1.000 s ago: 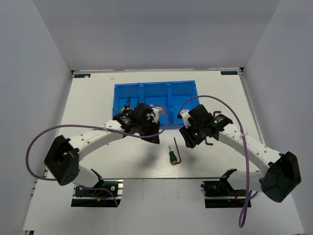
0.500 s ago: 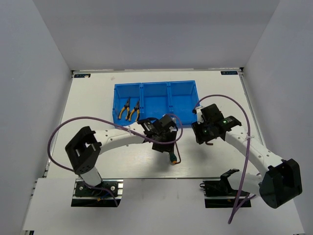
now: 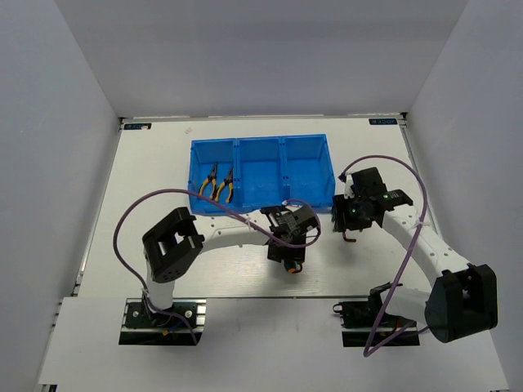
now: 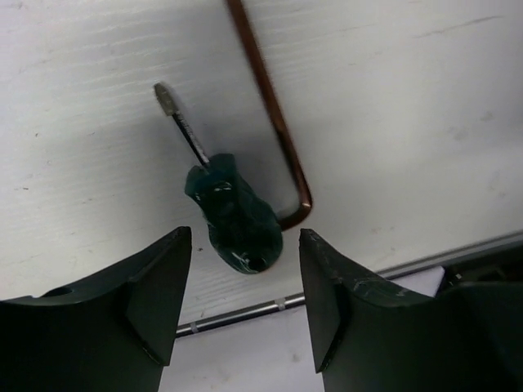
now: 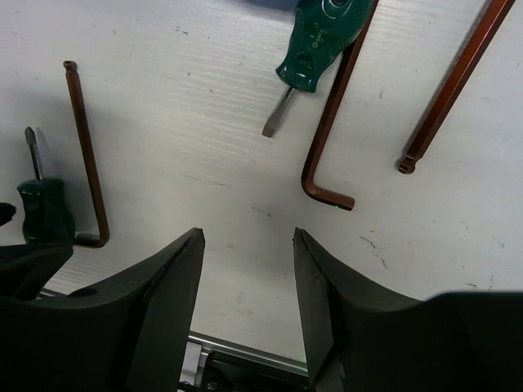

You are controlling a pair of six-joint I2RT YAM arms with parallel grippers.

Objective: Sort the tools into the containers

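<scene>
While both arms reach out over the white table, the left gripper hangs with its fingers spread wide, pinching nothing. A green-handled screwdriver lies flat on the table, its handle end in the gap between the fingers and its tip pointing away. It looks clear of both fingers. A brown hex key lies just beside it, and its short bent leg seems to touch the handle.

The right gripper is spread too, over bare table. Ahead of it lies a second screwdriver, flat tip toward the gripper. A second hex key runs along its side; can't tell if they touch. A third hex key lies further right, apart from both, with only its straight arm in frame.

The blue tray sits at the far side of the table, beyond both grippers. Its left compartment holds pliers and second pliers, side by side. From above, the left gripper is in front of the tray's near wall and the right gripper is off its near right corner.
</scene>
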